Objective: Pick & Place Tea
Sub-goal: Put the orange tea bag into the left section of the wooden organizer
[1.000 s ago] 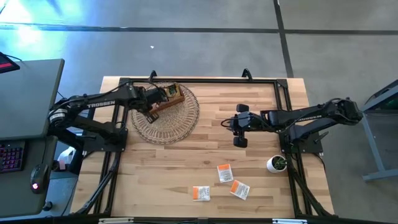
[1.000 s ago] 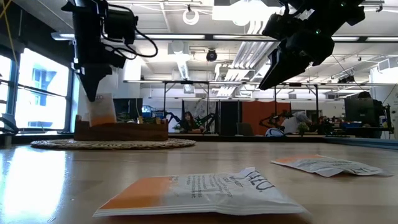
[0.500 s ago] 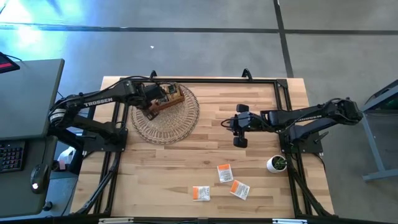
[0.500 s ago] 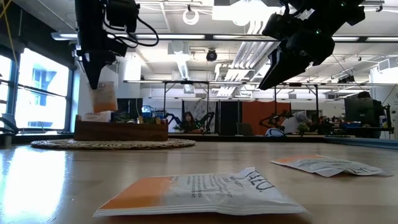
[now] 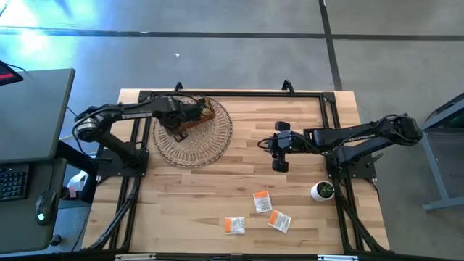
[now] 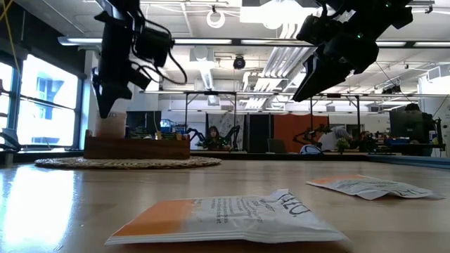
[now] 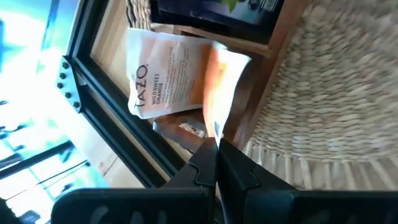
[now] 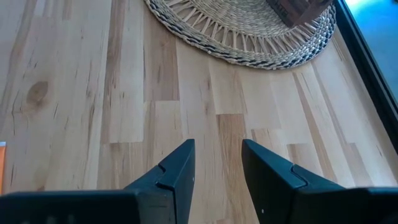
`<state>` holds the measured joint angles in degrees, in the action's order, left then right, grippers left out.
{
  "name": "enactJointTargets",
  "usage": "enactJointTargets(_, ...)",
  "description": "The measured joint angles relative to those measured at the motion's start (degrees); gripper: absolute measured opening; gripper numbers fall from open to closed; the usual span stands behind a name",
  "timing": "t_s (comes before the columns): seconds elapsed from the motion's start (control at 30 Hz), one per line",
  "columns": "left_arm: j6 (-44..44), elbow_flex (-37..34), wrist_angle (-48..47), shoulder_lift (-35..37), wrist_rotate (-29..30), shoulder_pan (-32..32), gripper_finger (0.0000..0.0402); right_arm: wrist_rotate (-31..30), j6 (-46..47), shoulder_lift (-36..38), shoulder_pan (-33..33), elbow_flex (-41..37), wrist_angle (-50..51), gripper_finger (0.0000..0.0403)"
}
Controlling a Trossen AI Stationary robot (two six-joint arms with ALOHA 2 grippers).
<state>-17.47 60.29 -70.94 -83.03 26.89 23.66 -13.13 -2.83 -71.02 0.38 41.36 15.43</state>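
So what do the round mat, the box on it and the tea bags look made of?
Round mat: looks like woven straw or wicker, with open loops at the rim and a matte, tan look. Box: brown wood by its look, smooth, with partitions. Tea bags: thin crinkled sachets, paper or foil-lined, printed white and orange; the one in the shut left tool looks the same.
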Motion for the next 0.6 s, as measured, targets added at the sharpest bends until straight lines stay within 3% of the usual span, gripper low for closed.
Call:
enactJointTargets(0.2, 1.06, -0.04, -0.15, -5.44, 1.83, 0.00, 0.0008, 0.00, -0.02, 0.00, 0.00, 0.00, 0.02, 0.0129)
enactJointTargets(0.37, 1.66, -0.04, -2.66, -6.64, 3.96, 0.00, 0.0054, 0.00, -0.02, 0.00, 0.00, 0.00, 0.02, 0.0129)
enactJointTargets(0.6, -4.68, 1.08, -10.23, -6.64, 18.94, 0.02, 0.0116, 0.00, -0.02, 0.00, 0.00, 0.00, 0.02, 0.0129)
